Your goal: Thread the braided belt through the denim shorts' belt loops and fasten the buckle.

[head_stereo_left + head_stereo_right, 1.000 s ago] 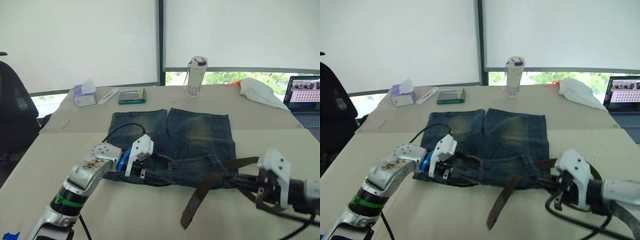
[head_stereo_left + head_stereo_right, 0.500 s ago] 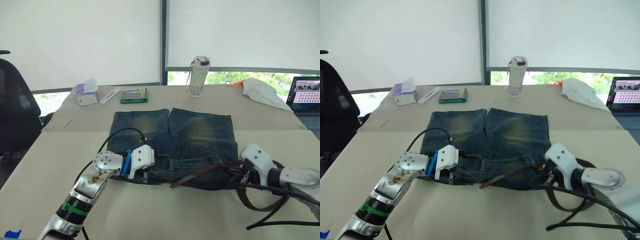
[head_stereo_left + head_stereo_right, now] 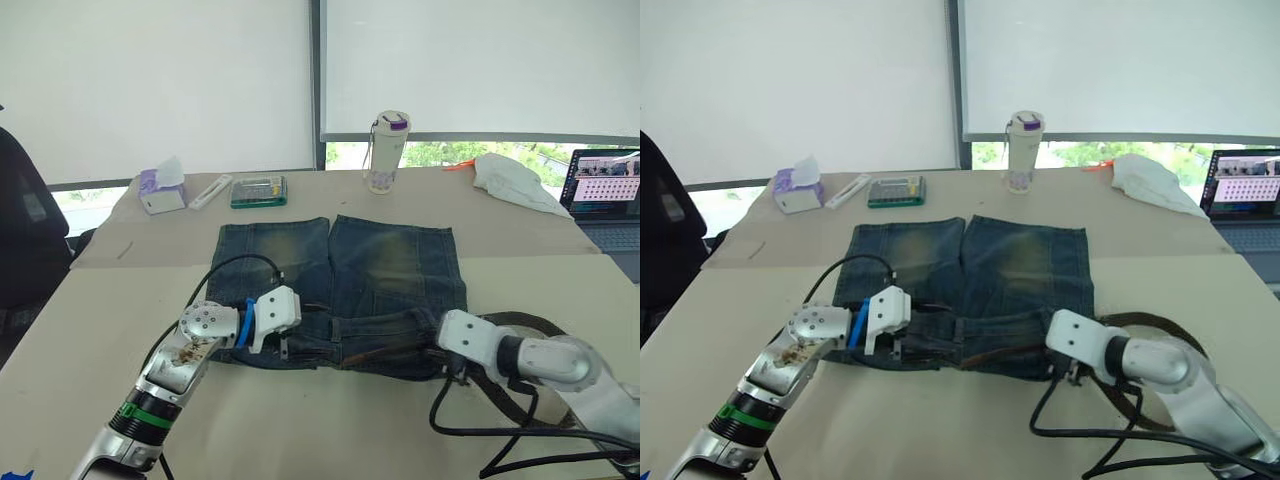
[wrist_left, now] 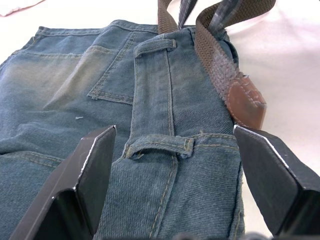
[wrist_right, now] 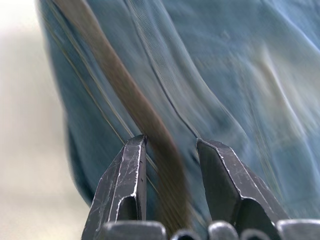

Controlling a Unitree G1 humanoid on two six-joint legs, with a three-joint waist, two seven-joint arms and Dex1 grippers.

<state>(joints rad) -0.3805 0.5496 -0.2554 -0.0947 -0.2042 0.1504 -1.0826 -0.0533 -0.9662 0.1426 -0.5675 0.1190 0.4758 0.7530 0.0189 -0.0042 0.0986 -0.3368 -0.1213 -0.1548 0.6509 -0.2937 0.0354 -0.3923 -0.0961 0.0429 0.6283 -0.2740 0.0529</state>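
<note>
Lying flat on the table [image 3: 90, 330], legs away from the robot and waistband near, the denim shorts [image 3: 345, 268] are being worked at both ends of the waistband. Left gripper [image 4: 172, 165] is being held w/ fingers wide apart over the waistband, straddling one of the belt loops [image 4: 159, 145]; nothing is being gripped. The braided belt [image 4: 215, 55] is being seen alongside, its brown leather tip resting at the waistband edge just beside that loop. Right gripper [image 5: 170, 170] is being held at the opposite end, fingers parted w/ the strap between them; contact cannot be told. Rest of the belt is curling in a loose arc on the table near the right arm; buckle not made out. Judged: strap is limp, light, textured, so buckling under a push is being expected; hold is best taken close behind the stiffer leather tip. Denim is soft, likely shifting unless pinned.
</note>
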